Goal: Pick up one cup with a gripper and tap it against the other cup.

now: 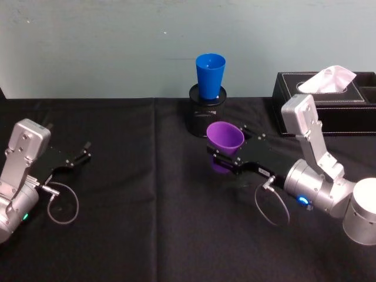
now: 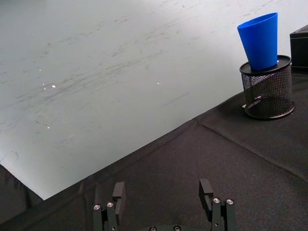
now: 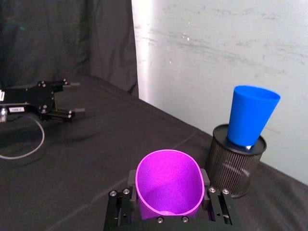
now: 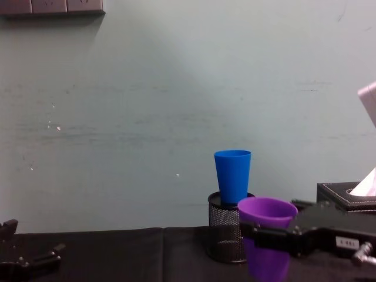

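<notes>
The right gripper is reaching in from the right side of the tabletop, and its long black fingers are clamping the purple cup from both sides, just below the rim. The cup is sitting upright in that grip, mouth open to the ceiling, around the middle of the tabletop. Whether its base is touching the black cloth, I cannot tell. Just behind it, toward the far edge, the blue cup is standing on top of an upturned black mesh pen holder. The two cups are sitting close together but apart, with the purple one lower and nearer the front edge. A black tissue box is resting at the far right corner, with a white tissue poking out of it. Over by the left edge, the left gripper is hovering low over the cloth, its short fingers spread apart and holding nothing.
</notes>
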Controlling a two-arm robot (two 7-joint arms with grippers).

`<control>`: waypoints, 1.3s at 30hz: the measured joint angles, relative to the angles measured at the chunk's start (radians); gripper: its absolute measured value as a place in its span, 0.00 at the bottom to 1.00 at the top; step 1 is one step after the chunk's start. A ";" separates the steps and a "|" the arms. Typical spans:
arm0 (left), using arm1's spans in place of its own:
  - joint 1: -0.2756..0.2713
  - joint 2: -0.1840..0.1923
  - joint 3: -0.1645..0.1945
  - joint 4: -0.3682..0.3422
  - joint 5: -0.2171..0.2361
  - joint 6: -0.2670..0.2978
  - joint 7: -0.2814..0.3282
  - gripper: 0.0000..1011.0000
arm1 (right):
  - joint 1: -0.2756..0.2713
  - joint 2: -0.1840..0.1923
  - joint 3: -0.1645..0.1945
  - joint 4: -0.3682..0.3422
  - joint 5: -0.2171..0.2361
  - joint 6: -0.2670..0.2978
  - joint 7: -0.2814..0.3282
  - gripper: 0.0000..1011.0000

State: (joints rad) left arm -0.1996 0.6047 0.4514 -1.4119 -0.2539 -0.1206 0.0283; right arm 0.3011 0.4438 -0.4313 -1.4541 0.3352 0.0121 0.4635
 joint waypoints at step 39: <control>0.000 0.000 0.000 0.000 0.000 0.000 0.000 0.99 | -0.035 -0.069 0.024 0.112 -0.021 -0.010 -0.008 0.72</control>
State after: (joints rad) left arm -0.1995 0.6047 0.4514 -1.4119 -0.2539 -0.1206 0.0283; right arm 0.2661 0.3744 -0.4074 -1.3423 0.3139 0.0025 0.4551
